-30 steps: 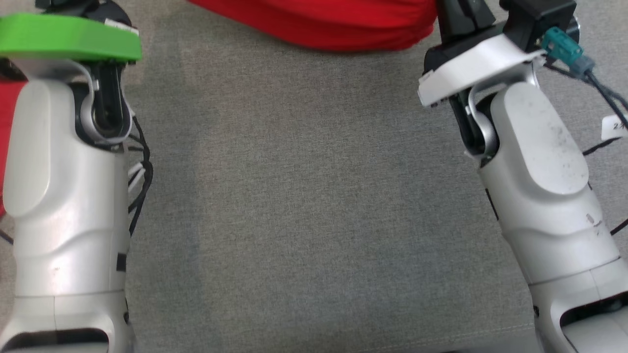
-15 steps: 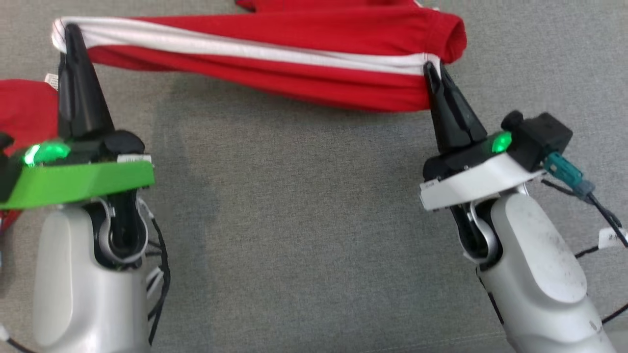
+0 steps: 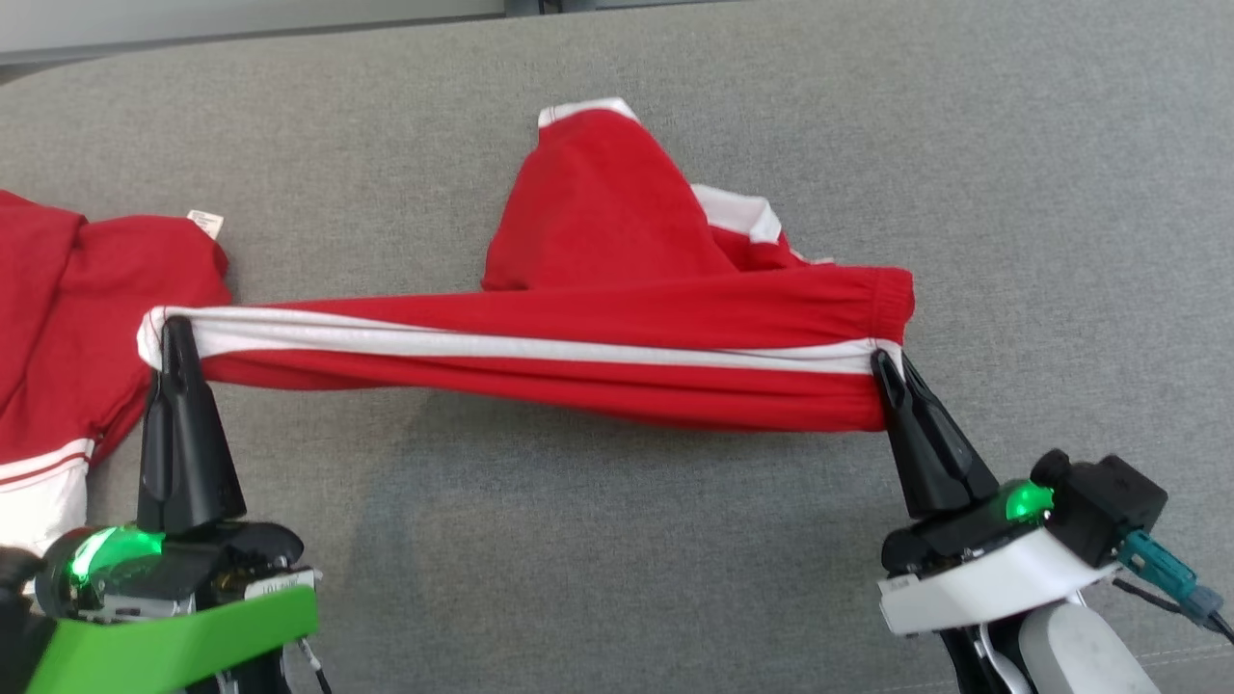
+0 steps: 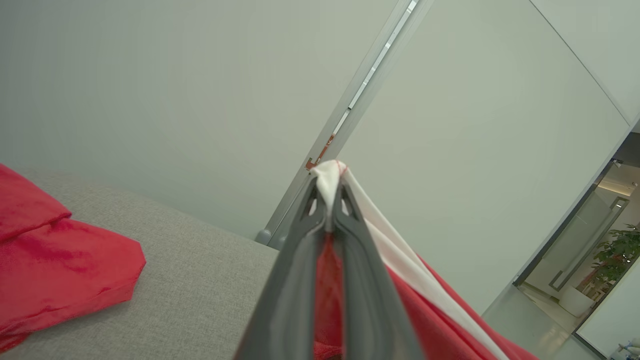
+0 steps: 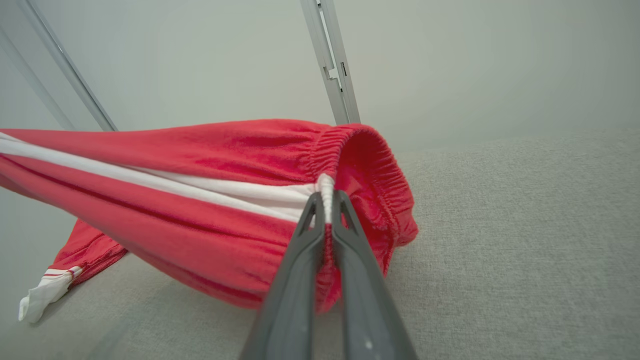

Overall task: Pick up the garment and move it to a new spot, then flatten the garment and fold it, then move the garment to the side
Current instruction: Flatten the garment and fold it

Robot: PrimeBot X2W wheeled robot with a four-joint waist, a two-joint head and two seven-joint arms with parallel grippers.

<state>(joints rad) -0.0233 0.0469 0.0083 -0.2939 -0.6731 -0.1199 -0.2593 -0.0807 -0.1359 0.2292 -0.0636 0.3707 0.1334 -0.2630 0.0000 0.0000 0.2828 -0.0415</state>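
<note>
**Red garment strung between both end effectors**

The garment (image 3: 578, 366) is a soft red knit with a broad white stripe along its length. It hangs in a long, slightly sagging band across the middle of the grey fabric surface (image 3: 617, 559). One end is a gathered, ribbed elastic hem that bunches into a rounded loop. A second flap of it runs off toward the far edge and ends in a white cuff (image 3: 578, 111). In the right wrist view a white-cuffed end rests on the weave, low at that view's left.

The left end effector (image 3: 172, 328) has its long, dark, tapered fingers pressed together on the white stripe. In its wrist view the cloth bulges out just above the tips (image 4: 330, 190), so it is pinching the garment.

The right end effector (image 3: 882, 361) is doing the same on its side. Its fingers are clamped on the white stripe right at the elastic hem, and the red cloth is puckered around the tips (image 5: 325, 200).

Both sets of fingers point toward the far edge and both wrists sit near the front edge. The left wrist carries a green bracket (image 3: 174, 646) and the right a white bracket (image 3: 983, 578), and a green lamp glows on each.

Another red garment (image 3: 77, 318), with white trim and a small label (image 3: 204, 224), lies crumpled at the left edge just beside the left fingers.
</note>
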